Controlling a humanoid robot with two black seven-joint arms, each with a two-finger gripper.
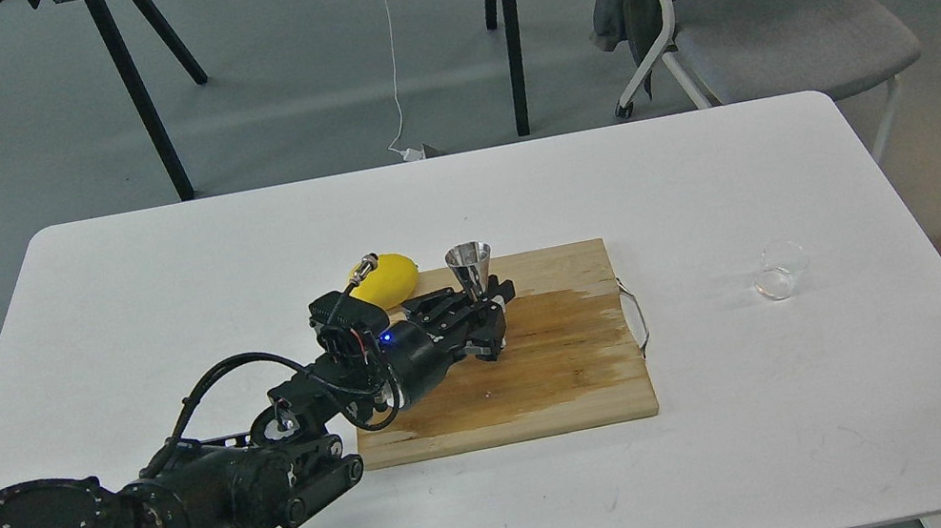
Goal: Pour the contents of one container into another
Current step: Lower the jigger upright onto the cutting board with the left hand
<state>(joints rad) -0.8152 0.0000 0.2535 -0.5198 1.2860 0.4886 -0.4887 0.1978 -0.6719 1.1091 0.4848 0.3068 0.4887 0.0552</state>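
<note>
The shiny steel jigger stands upright over the back left part of the wooden cutting board, its upper cone showing above my left gripper. The gripper's black fingers are shut around the jigger's lower half, which they hide. Far off on the right of the white table sits the small clear glass tumbler, upright and alone, well apart from the gripper. My right arm does not show in the head view.
A yellow lemon lies just behind my left wrist at the board's back left corner. The board has a dark wet patch and a metal handle on its right edge. A grey chair stands beyond the table.
</note>
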